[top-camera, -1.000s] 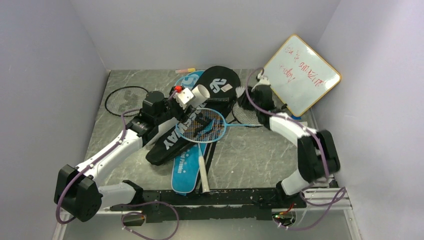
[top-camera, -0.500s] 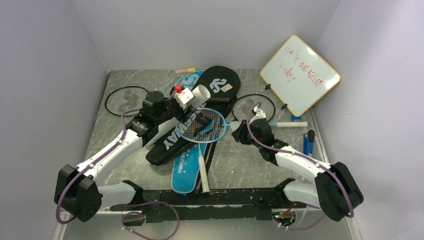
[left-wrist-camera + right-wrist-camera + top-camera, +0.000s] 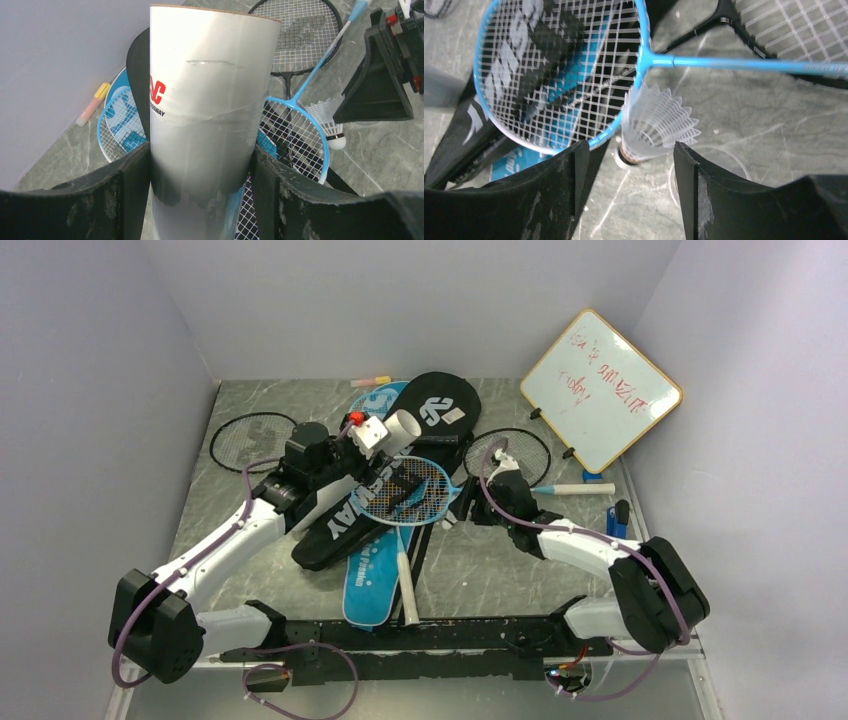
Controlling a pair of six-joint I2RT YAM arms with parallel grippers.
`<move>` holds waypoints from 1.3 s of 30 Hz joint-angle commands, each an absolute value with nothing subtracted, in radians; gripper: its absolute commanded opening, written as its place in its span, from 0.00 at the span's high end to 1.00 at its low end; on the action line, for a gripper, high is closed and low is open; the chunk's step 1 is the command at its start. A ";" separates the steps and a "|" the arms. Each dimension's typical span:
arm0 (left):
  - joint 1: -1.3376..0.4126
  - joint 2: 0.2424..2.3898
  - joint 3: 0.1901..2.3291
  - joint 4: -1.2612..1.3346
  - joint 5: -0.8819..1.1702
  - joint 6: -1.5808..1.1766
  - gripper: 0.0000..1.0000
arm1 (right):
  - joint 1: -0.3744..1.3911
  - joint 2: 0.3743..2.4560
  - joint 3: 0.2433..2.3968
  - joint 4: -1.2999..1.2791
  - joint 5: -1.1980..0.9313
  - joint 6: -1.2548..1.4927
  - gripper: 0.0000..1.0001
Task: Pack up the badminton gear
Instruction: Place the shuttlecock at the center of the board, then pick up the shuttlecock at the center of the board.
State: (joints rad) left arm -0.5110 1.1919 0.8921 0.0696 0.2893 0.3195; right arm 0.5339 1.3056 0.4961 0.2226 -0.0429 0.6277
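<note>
My left gripper is shut on the long white tube and holds it tilted above the black bag and the blue bag. The light-blue racket lies across the bags. My right gripper is open and low over the table. A white shuttlecock lies just ahead of its fingertips, against the blue racket's rim. The shuttlecock also shows in the left wrist view. One black racket lies at the far left and another behind the right gripper.
The orange-rimmed whiteboard leans in the back right corner. A blue marker lies by the right wall, and a pink and yellow marker by the back wall. A white racket handle points toward the near rail.
My right arm has swung from the back by the whiteboard toward the front and centre, down to the shuttlecock beside the blue racket. The left arm and tube have not moved.
</note>
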 commanded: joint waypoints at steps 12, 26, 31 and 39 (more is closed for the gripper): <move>-0.509 1.167 0.893 0.102 0.289 0.325 0.46 | 0.438 1.331 0.736 -0.060 0.026 0.731 0.36; -0.509 1.167 0.893 0.098 0.285 0.330 0.46 | 0.363 1.443 0.891 -0.290 0.148 0.914 0.42; -0.509 1.169 0.893 0.094 0.284 0.333 0.46 | 0.360 1.564 0.998 -0.406 0.156 0.992 0.41; -0.509 1.168 0.893 0.092 0.287 0.334 0.46 | 0.359 1.673 1.081 -0.448 0.079 0.978 0.44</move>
State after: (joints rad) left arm -0.5110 1.1919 0.8921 0.0635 0.2897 0.3271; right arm 0.3622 1.6585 1.0405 -0.4084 0.1177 0.9615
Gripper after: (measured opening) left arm 0.678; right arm 0.580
